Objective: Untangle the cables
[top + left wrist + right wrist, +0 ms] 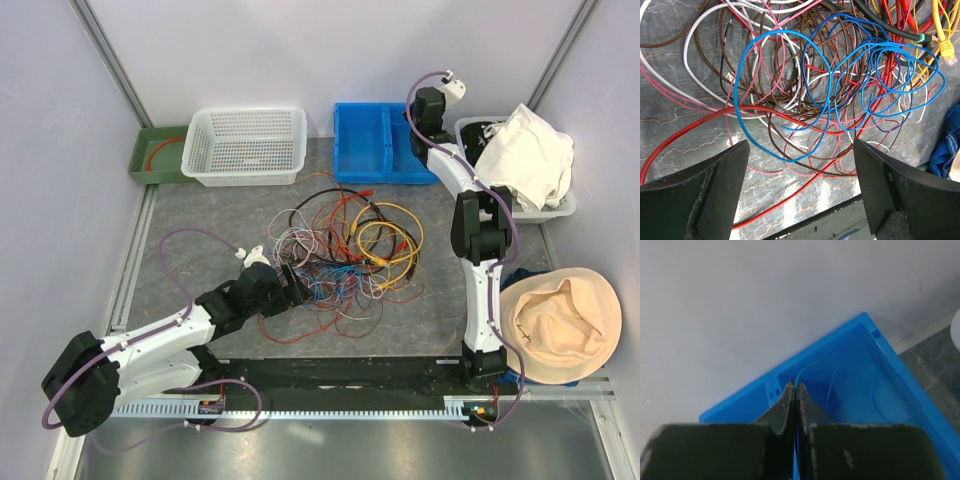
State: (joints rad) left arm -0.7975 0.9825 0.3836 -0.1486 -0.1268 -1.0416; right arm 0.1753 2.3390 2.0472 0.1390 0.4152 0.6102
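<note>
left gripper (800, 150) gapes over looped, tangled cables (340, 250); right gripper (795, 390) pinches blue wire (812, 362).

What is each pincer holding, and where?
Right pincer, over the blue bin, pinches a thin blue wire between its tips; end or middle cannot be told. Left pincer open, empty.

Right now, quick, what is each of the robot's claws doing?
Left gripper: open, empty, over the cables.
Right gripper: shut on a thin blue wire, over the blue bin.
</note>
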